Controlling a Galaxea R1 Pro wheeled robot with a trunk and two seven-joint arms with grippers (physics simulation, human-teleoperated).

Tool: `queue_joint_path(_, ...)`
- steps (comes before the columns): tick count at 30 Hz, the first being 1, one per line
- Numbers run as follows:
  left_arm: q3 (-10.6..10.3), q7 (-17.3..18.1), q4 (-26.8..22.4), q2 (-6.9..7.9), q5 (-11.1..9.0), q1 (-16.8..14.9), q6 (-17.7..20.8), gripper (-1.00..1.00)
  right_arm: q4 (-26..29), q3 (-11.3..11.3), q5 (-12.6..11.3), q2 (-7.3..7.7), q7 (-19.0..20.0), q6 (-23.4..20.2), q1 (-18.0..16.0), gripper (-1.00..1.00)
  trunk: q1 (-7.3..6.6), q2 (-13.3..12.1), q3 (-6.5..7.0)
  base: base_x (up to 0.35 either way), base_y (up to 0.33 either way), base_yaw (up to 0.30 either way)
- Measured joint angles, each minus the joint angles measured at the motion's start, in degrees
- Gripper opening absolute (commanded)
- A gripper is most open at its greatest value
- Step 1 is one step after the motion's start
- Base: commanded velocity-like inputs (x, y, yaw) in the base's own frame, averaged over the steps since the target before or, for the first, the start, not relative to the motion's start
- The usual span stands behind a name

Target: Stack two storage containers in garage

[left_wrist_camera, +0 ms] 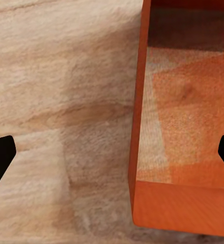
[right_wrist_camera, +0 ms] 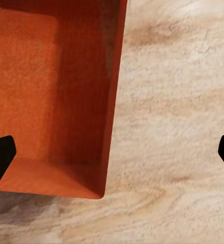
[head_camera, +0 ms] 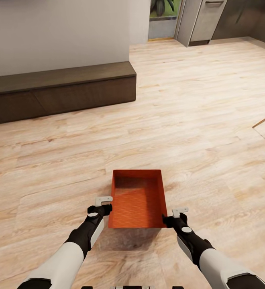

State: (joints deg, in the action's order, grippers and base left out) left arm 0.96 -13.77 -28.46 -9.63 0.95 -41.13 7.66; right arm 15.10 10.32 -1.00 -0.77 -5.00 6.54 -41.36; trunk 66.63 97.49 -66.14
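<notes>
1 storage container (head_camera: 137, 198) on wood floor (head_camera: 196, 120); 2 grippers, jaws spread, astride near corners.

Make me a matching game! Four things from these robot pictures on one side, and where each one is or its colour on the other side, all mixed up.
Things:
1. storage container
2. long low bench
3. left hand
4. right hand

Clues:
A. dark brown, along the wall
B. at the bin's near right corner
C. orange-red, between the two hands
D. at the bin's near left corner

Pairs: 1-C, 2-A, 3-D, 4-B
</notes>
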Motion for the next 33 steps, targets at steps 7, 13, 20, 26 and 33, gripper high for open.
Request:
queue_joint_path(7, 0.0, 0.0, 0.0, 0.0, 0.0, 0.0, 0.01, 1.0, -0.09, -0.02, 0.73, -0.03, 0.54, 0.01, 0.0, 1.0, 1.54, 2.81, -1.26, 0.0, 0.0, 0.0)
queue_joint_path(13, 0.0, 0.0, 0.0, 0.0, 0.0, 0.0, 0.0, 1.0, -0.1, -0.14, 0.7, -0.19, 0.45, 0.07, 0.0, 1.0, 2.86, 5.21, -2.33, 0.0, 0.0, 0.0)
queue_joint_path(20, 0.0, 0.0, 0.0, 0.0, 0.08, 0.0, 0.0, 1.0, -0.1, -2.23, -1.28, -0.73, -0.15, 0.06, 0.0, 1.0, 4.39, 8.02, -3.59, 0.0, 0.0, 0.0)
queue_joint_path(26, 0.0, 0.0, -0.01, 0.0, 0.05, 0.0, 0.0, 1.0, 0.07, -5.63, -3.09, -0.7, -0.31, 0.01, 0.0, 1.0, 5.71, 10.43, -4.67, 0.0, 0.0, 0.0)
queue_joint_path(33, 0.05, 0.0, -0.08, 0.0, 0.01, 0.0, 0.0, 1.0, 1.93, -5.93, -2.94, -0.29, -0.45, -1.07, -0.01, 1.0, 7.25, 13.24, -5.92, 0.0, 0.0, 0.0)
